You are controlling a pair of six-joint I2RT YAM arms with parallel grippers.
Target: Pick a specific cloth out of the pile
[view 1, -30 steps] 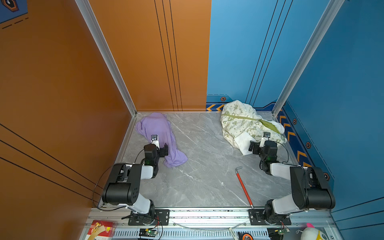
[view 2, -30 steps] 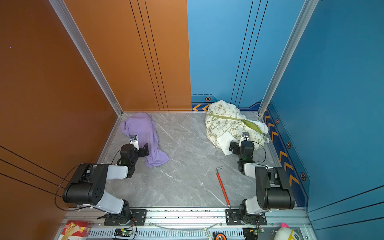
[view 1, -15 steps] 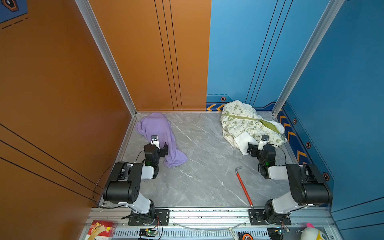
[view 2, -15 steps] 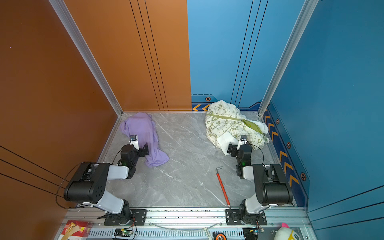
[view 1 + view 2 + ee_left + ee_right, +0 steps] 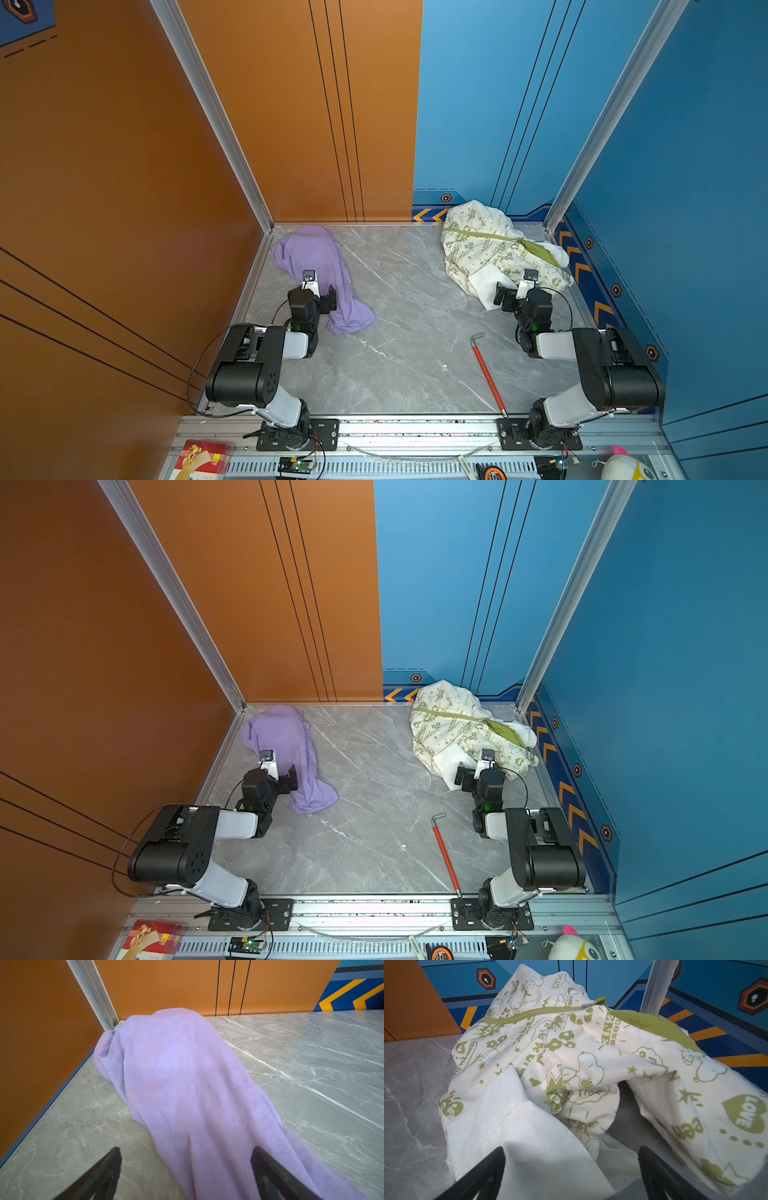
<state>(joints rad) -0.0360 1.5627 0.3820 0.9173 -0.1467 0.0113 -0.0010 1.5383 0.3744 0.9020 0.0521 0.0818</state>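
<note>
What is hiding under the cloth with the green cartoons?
A plain white cloth pokes out from under the printed cloth, resting on the grey table. Anything deeper underneath is covered, so it cannot be seen.

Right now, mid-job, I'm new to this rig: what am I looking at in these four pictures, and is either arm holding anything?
Two robot arms are bolted at the near edge of a grey table. Both top views look down on the whole scene; the other two pictures come from a camera on each arm's wrist, looking out between its jaws. The left arm faces a purple cloth near the far left corner, apart from the pile of white, green-printed fabric that the right arm faces. A red-handled tool lies near the right arm. Both pairs of jaws stand open and hold nothing.
</note>
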